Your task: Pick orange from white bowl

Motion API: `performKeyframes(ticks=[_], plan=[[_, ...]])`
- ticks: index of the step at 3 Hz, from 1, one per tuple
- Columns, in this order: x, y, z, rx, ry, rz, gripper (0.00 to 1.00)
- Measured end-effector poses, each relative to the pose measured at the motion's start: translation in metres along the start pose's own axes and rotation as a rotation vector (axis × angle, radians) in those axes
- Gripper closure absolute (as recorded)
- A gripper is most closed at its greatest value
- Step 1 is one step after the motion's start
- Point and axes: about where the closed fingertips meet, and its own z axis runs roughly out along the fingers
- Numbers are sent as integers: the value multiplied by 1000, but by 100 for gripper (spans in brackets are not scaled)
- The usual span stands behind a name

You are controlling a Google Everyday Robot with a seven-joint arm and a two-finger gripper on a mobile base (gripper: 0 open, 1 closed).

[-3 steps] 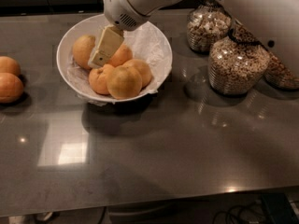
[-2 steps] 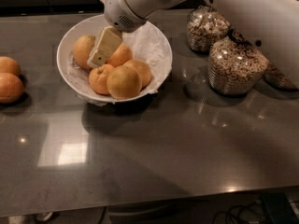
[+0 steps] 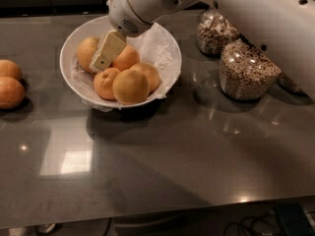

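Observation:
The white bowl [image 3: 167, 53], lined with crinkled white plastic, stands at the back left of the dark table and holds several fruits. The orange [image 3: 130, 86], the largest and pale yellow-orange, lies at the bowl's front. A similar yellowish fruit [image 3: 86, 50] lies at the left, and smaller, deeper-orange ones [image 3: 126, 58] lie between. My gripper [image 3: 106, 53], cream-coloured, reaches down into the bowl from the white arm [image 3: 142, 4]. It sits between the left yellowish fruit and the middle fruit, behind and to the left of the orange.
Two loose oranges [image 3: 10, 82] lie on the table at the far left. Glass jars of grain or nuts [image 3: 246, 70] stand to the right of the bowl, one behind [image 3: 214, 31]. The arm's white link crosses the upper right.
The gripper has stayed in the bowl at almost the same spot, edging slightly left. The fruits have not moved.

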Motion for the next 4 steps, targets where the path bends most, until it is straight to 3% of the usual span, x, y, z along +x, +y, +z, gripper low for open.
performKeyframes(ticks=[2, 4], plan=[[24, -7, 19, 3, 20, 125, 0], [17, -7, 32, -28, 21, 114, 0]])
